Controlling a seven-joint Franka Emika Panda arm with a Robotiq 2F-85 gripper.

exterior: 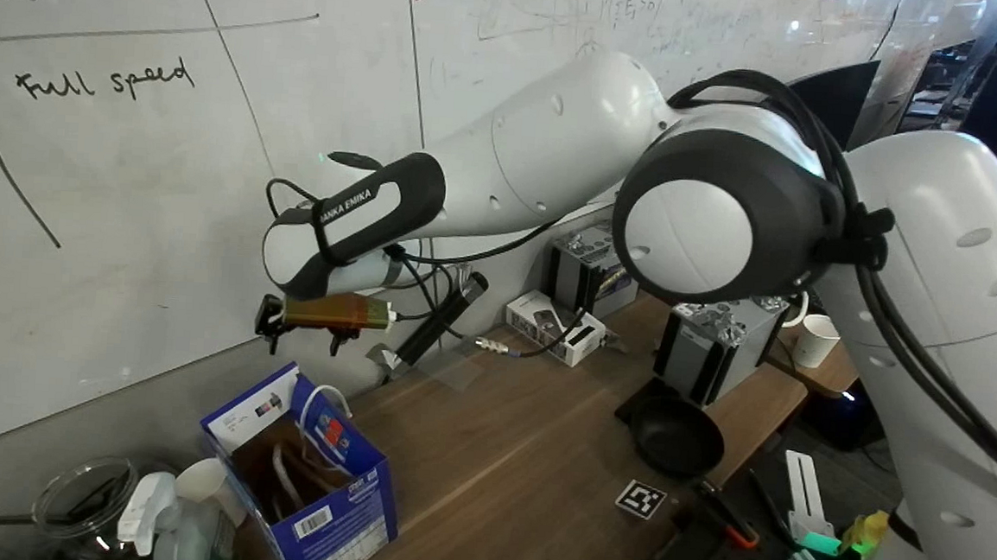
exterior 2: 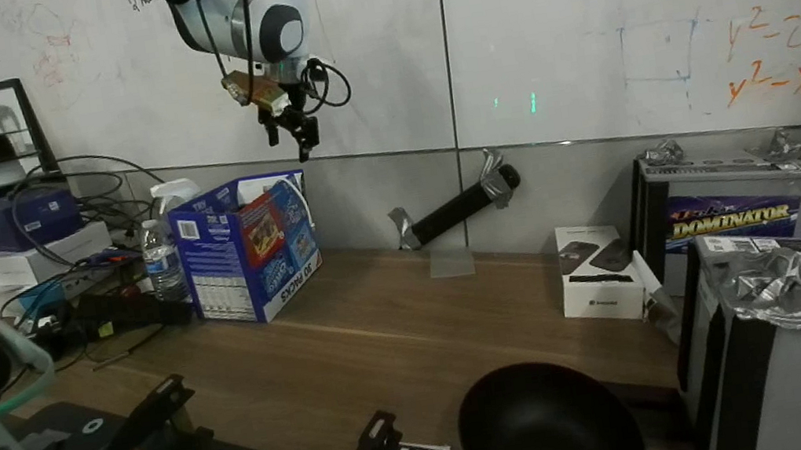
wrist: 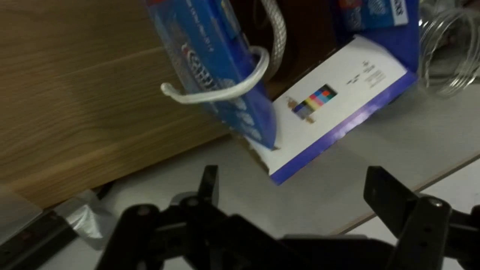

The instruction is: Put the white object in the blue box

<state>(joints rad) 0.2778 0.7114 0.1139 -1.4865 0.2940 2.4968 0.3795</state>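
The wrist view has the blue box (wrist: pixel 213 48) across the upper part of the frame, its top open and its brown inside mostly in shadow. The white rope (wrist: pixel 225 94) lies partly in it, partly out: a braided length runs into the dark at upper middle, while the end bends over the rim and hangs past the printed side, blunt tip toward the left. The rope is off-white, thin and loosely curved. Low in that frame the fingers of the pincer (wrist: pixel 292 183) stand wide apart, grey wall (wrist: pixel 318 206) showing between them.

In an exterior view the box (exterior: pixel 355 505) sits at lower left on the desk (exterior: pixel 522 455), and the camera looks down into it: a further pale curve of rope rests inside. A spray bottle (exterior: pixel 189 534) is near the box; a clear jar (exterior: pixel 86 506) is at far lower left, and whether the dark shape is inside or behind it cannot be told. A white cup (exterior: pixel 817 341) at right shows only from here.

In an exterior view the walls of the box (exterior 2: pixel 215 260) hide its inside, leaving just the arc of rope over the upper right edge; a plastic bottle (exterior 2: pixel 163 264) stands just beside it at left.
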